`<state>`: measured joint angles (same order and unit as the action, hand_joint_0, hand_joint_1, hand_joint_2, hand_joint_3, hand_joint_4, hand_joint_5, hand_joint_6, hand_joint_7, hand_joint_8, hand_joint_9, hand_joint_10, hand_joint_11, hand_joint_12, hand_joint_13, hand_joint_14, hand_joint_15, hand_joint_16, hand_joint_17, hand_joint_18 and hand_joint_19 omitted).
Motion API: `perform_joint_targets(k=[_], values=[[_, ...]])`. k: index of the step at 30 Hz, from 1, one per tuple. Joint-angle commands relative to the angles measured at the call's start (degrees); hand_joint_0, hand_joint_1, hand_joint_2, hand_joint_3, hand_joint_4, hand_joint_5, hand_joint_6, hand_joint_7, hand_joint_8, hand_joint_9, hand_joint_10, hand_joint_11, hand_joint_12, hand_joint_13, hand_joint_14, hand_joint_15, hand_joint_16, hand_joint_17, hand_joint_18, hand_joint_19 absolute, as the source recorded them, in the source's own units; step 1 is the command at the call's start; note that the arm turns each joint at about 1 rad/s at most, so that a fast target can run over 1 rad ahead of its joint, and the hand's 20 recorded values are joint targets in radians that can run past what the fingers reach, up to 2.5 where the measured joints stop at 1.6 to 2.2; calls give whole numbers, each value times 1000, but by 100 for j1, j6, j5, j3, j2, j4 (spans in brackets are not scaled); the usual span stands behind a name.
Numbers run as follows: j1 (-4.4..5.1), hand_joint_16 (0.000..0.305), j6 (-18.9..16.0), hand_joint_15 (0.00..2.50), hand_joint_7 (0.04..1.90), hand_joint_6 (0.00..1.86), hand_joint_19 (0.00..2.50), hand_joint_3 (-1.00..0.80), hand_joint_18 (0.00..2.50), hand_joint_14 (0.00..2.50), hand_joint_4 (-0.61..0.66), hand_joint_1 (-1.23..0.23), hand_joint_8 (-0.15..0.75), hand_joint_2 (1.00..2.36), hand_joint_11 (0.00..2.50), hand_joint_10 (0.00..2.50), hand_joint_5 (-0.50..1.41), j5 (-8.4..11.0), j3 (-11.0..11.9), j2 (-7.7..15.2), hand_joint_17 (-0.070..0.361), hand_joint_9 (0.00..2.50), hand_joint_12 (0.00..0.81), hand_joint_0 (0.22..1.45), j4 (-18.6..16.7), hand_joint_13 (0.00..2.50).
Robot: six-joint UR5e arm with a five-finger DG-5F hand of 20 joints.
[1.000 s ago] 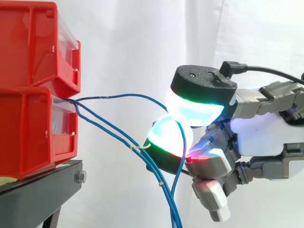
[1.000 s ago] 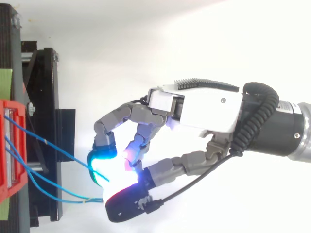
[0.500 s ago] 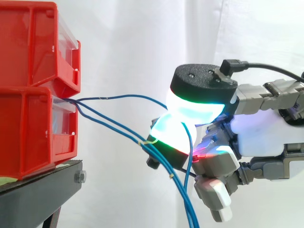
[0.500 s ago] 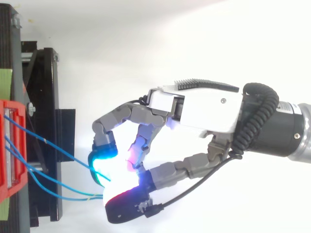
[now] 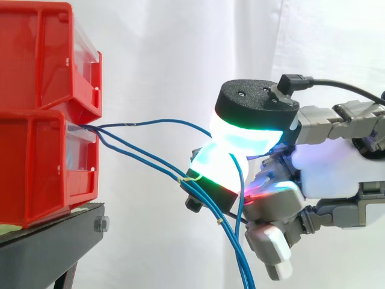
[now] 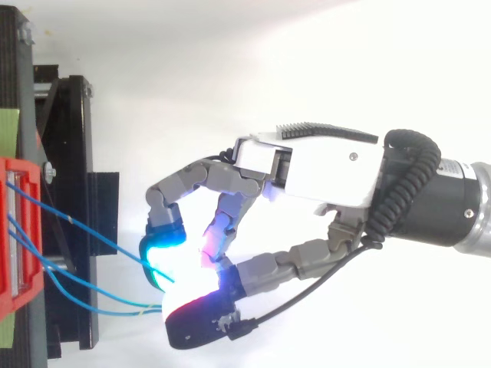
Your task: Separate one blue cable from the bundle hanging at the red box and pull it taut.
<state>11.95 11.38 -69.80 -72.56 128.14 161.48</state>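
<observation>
Side view: bins (image 5: pixel 42 168) stacked at 9 o'clock on a black stand (image 5: pixel 54 241), hand (image 5: pixel 337 174) entering from 3 o'clock, white curtain (image 5: pixel 162 54) behind.

- Cable (image 5: pixel 162 121): one thin blue strand left the lower bin's front and ran toward 3 o'clock in a shallow bow. It passed into the gap between two glowing fingers (image 5: pixel 255 108), then dropped toward 6 o'clock in front of the lower one.
- Fingers were closed in a pinch on that strand, upper pad over lower pad. The rest were curled loosely below, holding nothing I could see.
- Bundle (image 5: pixel 187 179): the other blue strands ran from the same bin toward 5 o'clock. Pale ties (image 5: pixel 220 221) held them together, and they passed just under the lower pad, close to touching it.

Handling, as judged:
- Light, limp and smooth-jacketed, so likely to slip through soft pads under a pull.
- The hold looked best where it was, on the free span between bin and ties, clear of the tied part.
- The strand was bowed, so not yet taut.

In the way:
- The tied strands lay against the lower pad and could drag along.
- The strand's hanging tail crossed the bundle near 5 o'clock and may snag at a tie.
- The bin end was hidden, so I could not tell how firmly it was anchored.

Top view: hand (image 6: pixel 322 172) reached toward 9 o'clock, with the strands fanning from the bin at the left edge.
</observation>
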Motion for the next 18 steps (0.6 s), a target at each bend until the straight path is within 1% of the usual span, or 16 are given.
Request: perform_joint_targets(k=[1, 2, 3, 4, 5, 7, 8, 9, 11, 12, 14, 15, 18], values=[[0, 42, -40, 760, 1494, 903, 608, 48, 955, 22, -164, -817, 350, 1028, 1250, 19, -174, 19, 5, 0, 95, 1111, 394, 695, -11, 1184], [0, 42, -57, 744, 1491, 904, 590, 52, 951, 23, -160, -818, 354, 1028, 1203, 18, -173, 19, -4, 18, 94, 1050, 397, 694, -11, 1158], [0, 41, -136, 642, 1492, 904, 553, 54, 941, 21, -163, -819, 357, 1028, 943, 19, -171, 10, -4, 97, 93, 914, 395, 693, -20, 1112], [-18, 41, -347, 605, 1497, 903, 535, 59, 936, 18, -162, -819, 357, 1028, 854, 18, -171, -7, -4, 123, 92, 877, 397, 692, -46, 1099], [-18, 41, -418, 547, 1496, 903, 526, 61, 933, 19, -155, -821, 359, 1028, 726, 15, -169, 2, 5, 158, 92, 846, 395, 692, -64, 1073], [-18, 42, -576, 491, 1496, 902, 521, 66, 925, 16, -147, -821, 368, 1026, 579, 16, -168, -7, -4, 229, 93, 805, 391, 691, -108, 1052], [-26, 42, -734, 444, 1497, 902, 508, 65, 926, 15, -144, -824, 374, 1025, 497, 13, -167, -7, -4, 237, 95, 769, 394, 690, -152, 1029], [-26, 43, -848, 419, 1492, 902, 504, 63, 928, 16, -146, -825, 376, 1025, 438, 11, -166, 2, -4, 246, 97, 754, 401, 690, -187, 1006], [-26, 44, -945, 409, 1500, 901, 501, 64, 925, 14, -142, -826, 387, 1024, 356, 10, -165, 2, -4, 264, 99, 733, 405, 689, -213, 994], [-26, 44, -954, 374, 1501, 901, 493, 64, 925, 14, -138, -827, 399, 1023, 286, 8, -164, -25, -4, 264, 100, 725, 409, 689, -204, 977], [-35, 46, -954, 357, 1503, 900, 486, 64, 923, 14, -138, -828, 412, 1022, 226, 6, -163, -25, -4, 264, 102, 720, 411, 688, -213, 957], [-35, 46, -954, 365, 1497, 900, 494, 64, 920, 14, -134, -828, 439, 1022, 212, 6, -163, -25, -4, 264, 104, 762, 415, 688, -213, 953], [-26, 50, -954, 354, 1500, 900, 500, 57, 907, 12, -123, -828, 468, 1022, 217, 6, -163, -25, -4, 264, 111, 854, 423, 688, -213, 907]])
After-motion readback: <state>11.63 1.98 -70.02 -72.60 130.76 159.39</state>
